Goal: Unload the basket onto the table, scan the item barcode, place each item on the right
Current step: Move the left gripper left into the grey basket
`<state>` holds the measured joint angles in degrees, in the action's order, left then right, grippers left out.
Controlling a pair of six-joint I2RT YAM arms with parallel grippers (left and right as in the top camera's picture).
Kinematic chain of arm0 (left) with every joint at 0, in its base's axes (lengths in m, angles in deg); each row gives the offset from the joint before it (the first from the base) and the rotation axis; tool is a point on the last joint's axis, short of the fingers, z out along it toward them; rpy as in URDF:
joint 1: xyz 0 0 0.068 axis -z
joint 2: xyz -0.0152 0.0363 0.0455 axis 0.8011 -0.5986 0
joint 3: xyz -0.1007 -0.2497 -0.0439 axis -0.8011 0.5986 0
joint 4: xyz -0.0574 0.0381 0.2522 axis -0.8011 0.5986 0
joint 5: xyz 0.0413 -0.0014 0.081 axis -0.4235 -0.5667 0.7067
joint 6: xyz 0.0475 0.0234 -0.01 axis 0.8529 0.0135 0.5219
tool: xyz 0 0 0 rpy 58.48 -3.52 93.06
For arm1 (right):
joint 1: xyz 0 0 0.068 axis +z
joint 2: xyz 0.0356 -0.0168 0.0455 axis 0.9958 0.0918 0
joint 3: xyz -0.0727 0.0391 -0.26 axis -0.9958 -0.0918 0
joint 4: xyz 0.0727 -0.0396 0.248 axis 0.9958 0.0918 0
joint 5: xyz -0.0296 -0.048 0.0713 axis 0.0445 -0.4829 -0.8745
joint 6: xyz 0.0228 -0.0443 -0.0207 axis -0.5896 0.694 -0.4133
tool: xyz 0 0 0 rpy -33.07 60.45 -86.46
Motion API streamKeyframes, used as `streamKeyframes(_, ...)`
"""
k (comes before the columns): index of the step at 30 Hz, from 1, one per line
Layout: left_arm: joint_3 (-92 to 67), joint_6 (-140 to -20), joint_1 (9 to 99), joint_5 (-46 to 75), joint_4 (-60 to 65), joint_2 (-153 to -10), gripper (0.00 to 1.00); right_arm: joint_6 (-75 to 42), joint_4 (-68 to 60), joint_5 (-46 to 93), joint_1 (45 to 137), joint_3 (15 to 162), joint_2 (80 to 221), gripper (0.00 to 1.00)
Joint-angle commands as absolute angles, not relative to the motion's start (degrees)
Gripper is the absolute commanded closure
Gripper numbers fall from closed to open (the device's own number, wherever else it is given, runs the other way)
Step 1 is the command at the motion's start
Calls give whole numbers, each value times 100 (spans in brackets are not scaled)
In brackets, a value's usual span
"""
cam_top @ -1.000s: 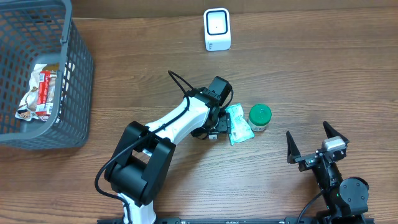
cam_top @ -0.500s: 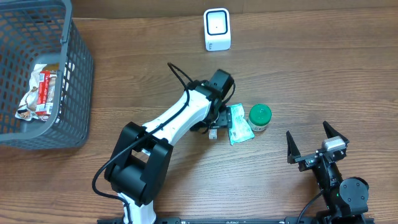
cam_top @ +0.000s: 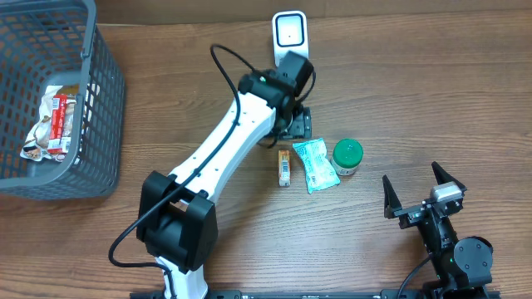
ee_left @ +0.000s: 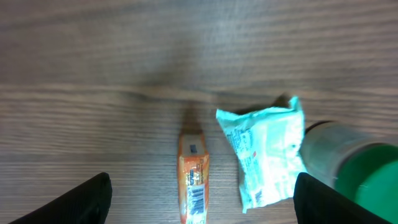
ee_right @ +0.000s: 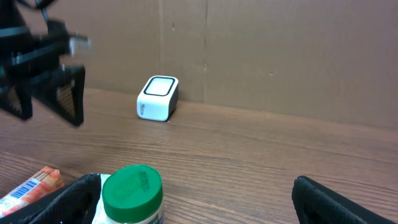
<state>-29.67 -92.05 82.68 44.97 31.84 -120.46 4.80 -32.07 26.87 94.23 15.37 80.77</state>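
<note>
We see a wooden table (cam_top: 416,83) with a grey basket (cam_top: 104,108) at its left side; some wrappers (cam_top: 51,124) lie in it. The white left arm (cam_top: 233,141) reaches across the middle, and the left gripper (cam_top: 297,126) hangs above the table just in front of the white scanner (cam_top: 289,29). Its jaws are released and wide, with nothing between them. The right gripper (cam_top: 411,178) is held well above the table at the near right, also spread open and empty. Below the left claw lie a teal packet (cam_top: 316,164), a green-lidded jar (cam_top: 347,155) touching its right side, and the small orange bar (ee_left: 194,180) just left of the packet, flat on the table, barcode facing up.
</note>
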Motion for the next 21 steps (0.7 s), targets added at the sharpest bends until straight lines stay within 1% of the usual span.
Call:
streamKeyframes(1, -3586, -8915, 8111, 4762, 3442, -11953, 15, 484, -3227, 2674, 9418, 1478, 8027, 0)
streamKeyframes(5, -4261, -8733, 7774, 5048, 3770, -11935, 12, 484, -3227, 2674, 9418, 1478, 8027, 0)
streamKeyframes(7, -4609, -8567, 7514, 5109, 3842, -11928, 5, 484, -3227, 2674, 9418, 1478, 8027, 0)
streamKeyframes(9, -4948, -8528, 7246, 5100, 3941, -11928, 3, 484, -3227, 2674, 9418, 1478, 8027, 0)
streamKeyframes(14, -5824, -8202, 6476, 5107, 4207, -11928, 3, 484, -3227, 2676, 9418, 1478, 8027, 0)
streamKeyframes(18, -6482, -7885, 5753, 5127, 4227, -11928, 6, 484, -3227, 2676, 9418, 1478, 8027, 0)
streamKeyframes(21, -6956, -7614, 5058, 5214, 4225, -11928, 5, 484, -3227, 2676, 9418, 1478, 8027, 0)
